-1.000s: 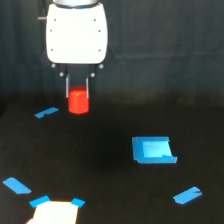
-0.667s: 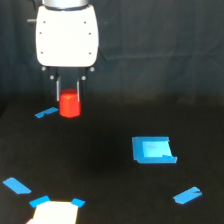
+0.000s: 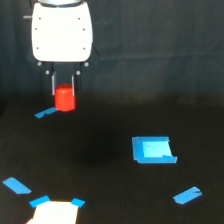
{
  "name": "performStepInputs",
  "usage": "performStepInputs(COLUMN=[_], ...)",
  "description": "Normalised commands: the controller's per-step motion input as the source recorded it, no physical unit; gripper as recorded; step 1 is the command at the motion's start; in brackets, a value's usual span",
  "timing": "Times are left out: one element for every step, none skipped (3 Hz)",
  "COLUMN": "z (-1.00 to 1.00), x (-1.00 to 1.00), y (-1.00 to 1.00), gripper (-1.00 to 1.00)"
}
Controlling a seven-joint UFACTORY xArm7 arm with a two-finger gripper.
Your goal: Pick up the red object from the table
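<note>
Red block: short, stubby, glossy red-orange, gripped between the two thin silvery-grey fingers of the pincer, held above the table. A smooth white rounded housing is seen above the pincer. Table surface matte black. A blue tape strip is noted just below the block; a flat blue square piece lies well apart toward the exterior view's right.
</note>
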Motion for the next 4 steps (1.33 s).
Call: performStepInputs(z=[-0.30,0.17,-0.18,-0.01], x=[-0.26,0.10,-0.05,-0.42], y=[0.80,1.00,0.83,0.47], gripper=[-0.91,-1.00,-0.74,-1.00])
